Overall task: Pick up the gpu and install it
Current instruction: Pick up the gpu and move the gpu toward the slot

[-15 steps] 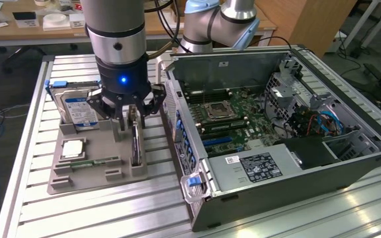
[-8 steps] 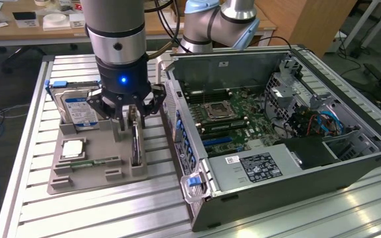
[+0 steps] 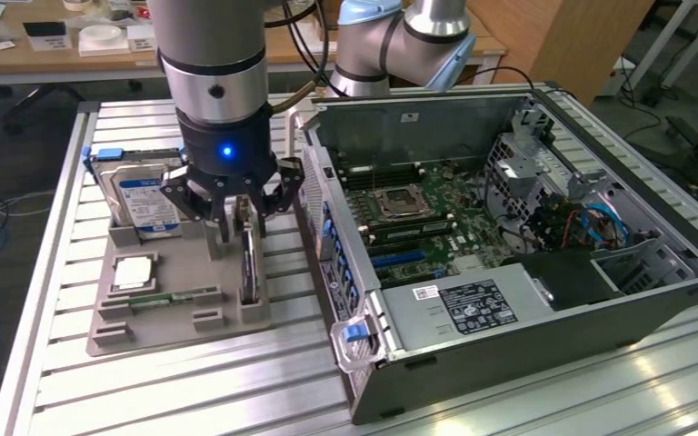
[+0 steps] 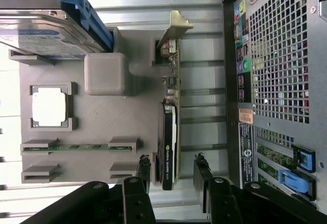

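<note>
1. Exterior view: the hand (image 3: 237, 211) hangs low over the tray (image 3: 179, 322) on the counter (image 3: 143, 400). It is partly open and holds nothing. The gpu (image 3: 248, 263) stands on edge in the tray's slot, on the tray's side nearest the case (image 3: 494, 363), directly beneath the hand. A skewed descent could put a fingertip on the card's top edge and jam it in the slot.
2. Wrist view: the gpu's (image 4: 169, 147) black end sits between the fingers (image 4: 144, 169) of the hand (image 4: 172, 173), touching neither. It is nearer the finger over the tray's (image 4: 138, 112) middle. Closing off-centre could drag the card sideways. A grip this far from the bracket (image 4: 173, 25) may let it tilt when lifted.
</note>
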